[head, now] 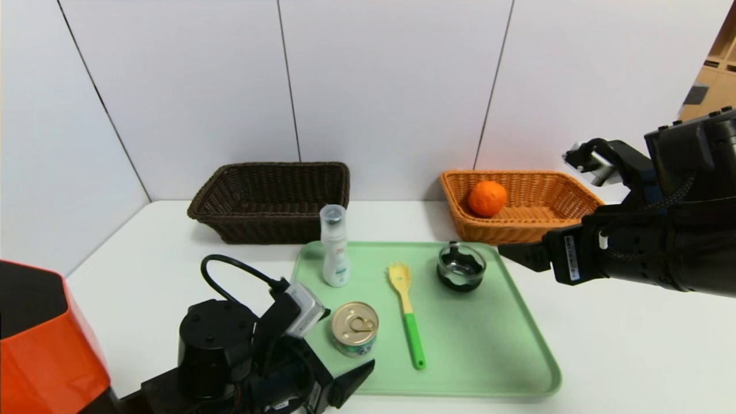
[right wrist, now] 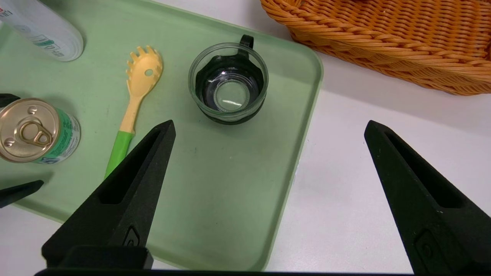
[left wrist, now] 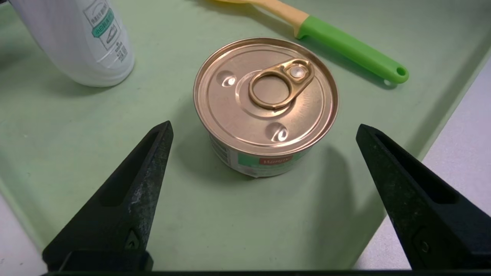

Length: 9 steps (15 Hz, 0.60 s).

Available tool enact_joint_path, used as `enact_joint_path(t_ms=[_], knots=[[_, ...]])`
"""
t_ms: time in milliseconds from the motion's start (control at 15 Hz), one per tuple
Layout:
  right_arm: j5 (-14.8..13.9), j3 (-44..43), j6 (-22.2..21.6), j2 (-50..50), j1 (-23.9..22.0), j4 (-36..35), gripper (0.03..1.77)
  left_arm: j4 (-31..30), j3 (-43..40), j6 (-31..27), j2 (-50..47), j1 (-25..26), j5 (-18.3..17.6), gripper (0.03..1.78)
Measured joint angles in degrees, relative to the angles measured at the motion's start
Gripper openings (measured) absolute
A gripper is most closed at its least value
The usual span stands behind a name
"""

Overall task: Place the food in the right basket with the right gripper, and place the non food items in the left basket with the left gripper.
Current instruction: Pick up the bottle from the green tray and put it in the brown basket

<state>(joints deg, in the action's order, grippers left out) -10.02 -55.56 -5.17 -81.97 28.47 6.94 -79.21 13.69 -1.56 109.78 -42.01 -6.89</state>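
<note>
2 baskets at back: dark brown one (head: 270, 198) left, orange-tan one (head: 520, 204) right w/ 1 orange (head: 487, 198) inside. Green tray (head: 489, 351) holds 4 things: 1 white bottle (head: 334, 247) upright, 1 gold-lidded can (head: 354, 329), 1 yellow spoon (head: 406, 313) w/ green handle, 1 dark glass dish (head: 460, 266). Left gripper (left wrist: 264, 132) released, fingers wide, just short of can. Right gripper (right wrist: 268, 128) released, above tray's right edge.

Head overlooks tray (head: 517, 368); wrists view it close.
</note>
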Motion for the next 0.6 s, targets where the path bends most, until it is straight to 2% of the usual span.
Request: enact_joint_path(t_ms=[267, 600], knots=[[0.0, 0.2, 0.1, -0.2, 0.0, -0.1, 1.70, -3.7, 0.1, -0.1, 2.7, 0.0, -0.1, 1.69], [0.0, 0.4, 0.1, -0.4, 0.0, -0.2, 1.70, -3.6, 2.3, -0.1, 4.0, 0.0, 0.0, 1.69]])
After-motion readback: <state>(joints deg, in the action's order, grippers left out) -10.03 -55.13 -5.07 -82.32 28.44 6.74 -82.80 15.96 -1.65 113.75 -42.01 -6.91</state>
